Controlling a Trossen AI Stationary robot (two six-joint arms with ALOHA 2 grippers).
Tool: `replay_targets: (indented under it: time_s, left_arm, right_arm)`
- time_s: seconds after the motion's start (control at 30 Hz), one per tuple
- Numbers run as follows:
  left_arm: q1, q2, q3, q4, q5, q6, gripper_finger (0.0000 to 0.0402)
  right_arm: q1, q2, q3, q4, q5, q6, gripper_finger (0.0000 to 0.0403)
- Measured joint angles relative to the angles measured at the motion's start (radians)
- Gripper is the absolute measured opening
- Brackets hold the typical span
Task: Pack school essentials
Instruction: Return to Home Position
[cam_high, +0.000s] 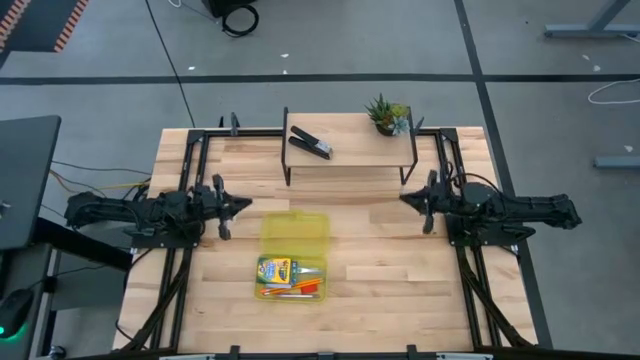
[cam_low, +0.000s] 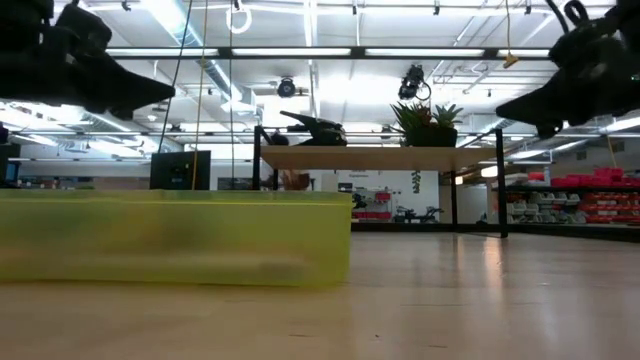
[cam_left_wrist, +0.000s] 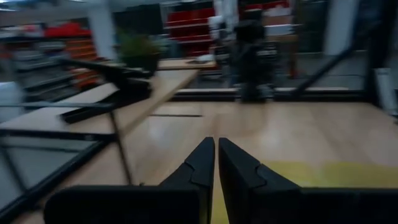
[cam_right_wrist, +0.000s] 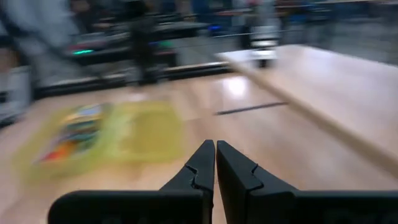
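Note:
A translucent yellow pencil case (cam_high: 294, 255) lies flat on the table's middle, its lid swung open toward the far edge. Inside it sit the green-yellow crayon box (cam_high: 274, 269), orange pencils (cam_high: 290, 291) and a red piece (cam_high: 311, 288); scissors show, a note pad does not. The case fills the left of the low view (cam_low: 175, 238) and appears blurred in the right wrist view (cam_right_wrist: 102, 137). My left gripper (cam_high: 246, 205) (cam_left_wrist: 216, 163) hovers shut left of the case. My right gripper (cam_high: 404, 198) (cam_right_wrist: 215, 163) hovers shut to its right.
A raised wooden shelf (cam_high: 350, 145) on black legs stands at the table's far side, carrying a black stapler (cam_high: 311, 143) and a small potted plant (cam_high: 387, 115). Black rails (cam_high: 190, 170) run along both table sides. Bare wood lies between case and right gripper.

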Motion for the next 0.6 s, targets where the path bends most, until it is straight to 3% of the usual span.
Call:
replay_targets:
  time_s: [0.2, 0.6]
  left_arm:
    - [0.0, 0.0, 0.0, 0.009, 0.11, -0.007, 0.0033]
    - [0.001, 0.0, 0.0, 0.07, 0.112, 0.027, 0.0033]
  right_arm:
    - [0.0, 0.0, -0.001, 0.032, -0.227, -0.015, 0.0023]
    - [0.0, 0.0, -0.001, 0.073, -0.233, -0.044, 0.0023]
